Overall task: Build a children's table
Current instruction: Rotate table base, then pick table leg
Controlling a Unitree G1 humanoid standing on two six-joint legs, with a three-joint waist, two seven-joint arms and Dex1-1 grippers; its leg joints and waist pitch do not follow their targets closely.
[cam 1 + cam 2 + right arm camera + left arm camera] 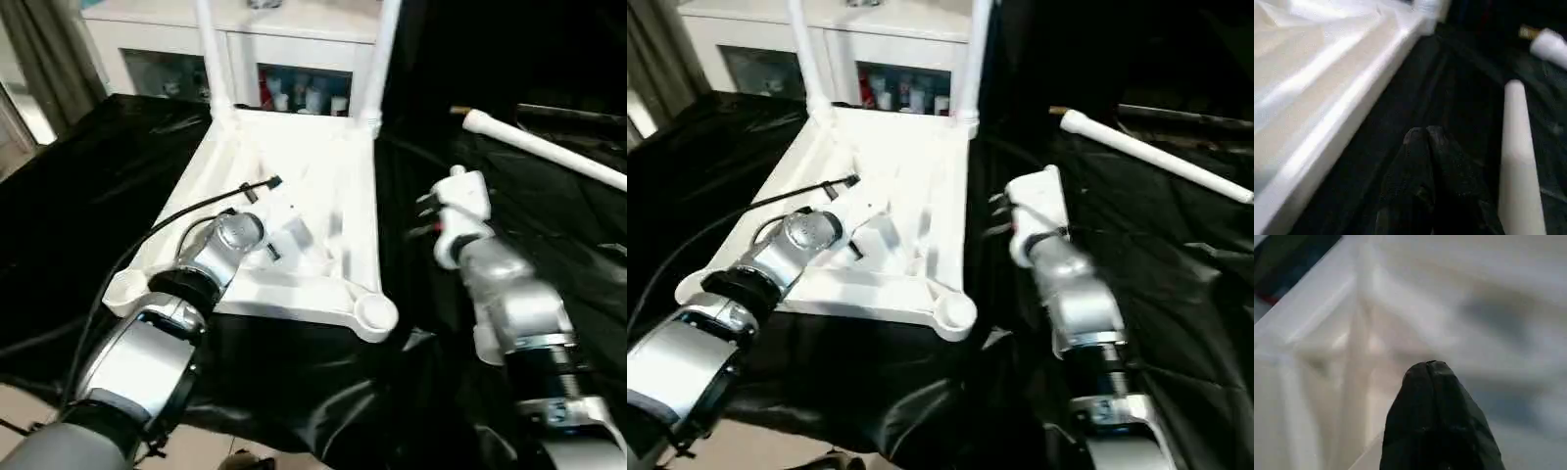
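The children's table lies upside down on black cloth. Its white tabletop point(294, 166) shows its ribbed underside. Two white legs point(209, 49) point(385, 49) stand upright in the far corner sockets. The near right socket point(375, 313) and near left socket point(122, 287) are open rounds. My left gripper point(1430, 367) is shut and empty, its tips just above the ribs near the tabletop's middle. My right gripper point(1425, 132) is shut and empty over the cloth, just right of the tabletop's right rim point(1352, 112). A loose leg point(1518, 156) lies right beside it, and another loose leg point(549, 147) lies farther right.
A white glass-door cabinet point(294, 59) stands behind the table's far end. A black cable point(167, 230) runs from my left arm across the tabletop. Wrinkled black cloth point(78, 176) covers the surface on both sides.
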